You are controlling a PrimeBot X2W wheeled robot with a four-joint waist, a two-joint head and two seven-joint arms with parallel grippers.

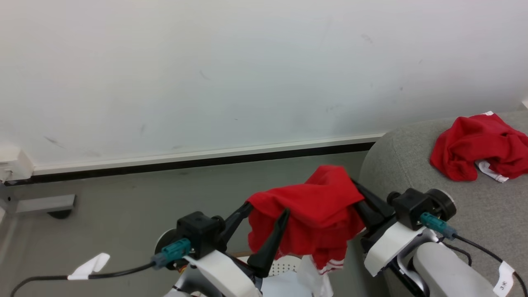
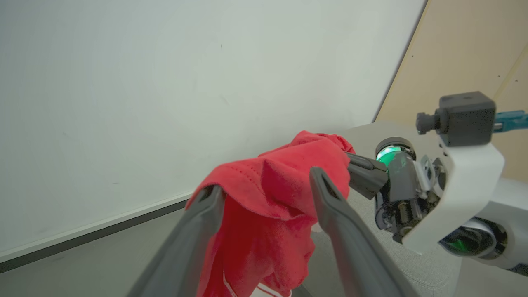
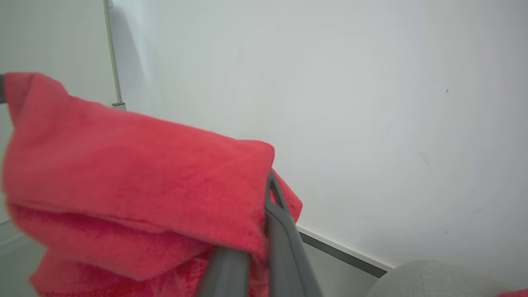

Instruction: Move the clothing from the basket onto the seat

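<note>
Low in the head view, a perforated patch of the basket (image 1: pixel 284 266) shows beneath the left hand (image 1: pixel 267 208). Its fingers stand spread, with the clothing (image 1: pixel 309 210) draped over one tip. The clothing hangs in the air beside the seat (image 1: pixel 412 173), its upper fold pinched by the right hand (image 1: pixel 354 184). Farther back, a second red garment (image 1: pixel 474 148) lies crumpled on the seat, in from its rounded corner.

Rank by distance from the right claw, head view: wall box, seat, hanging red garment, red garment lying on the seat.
1. hanging red garment, gripped by the right claw
2. seat, immediately right
3. red garment lying on the seat, upper right
4. wall box, far left
</note>
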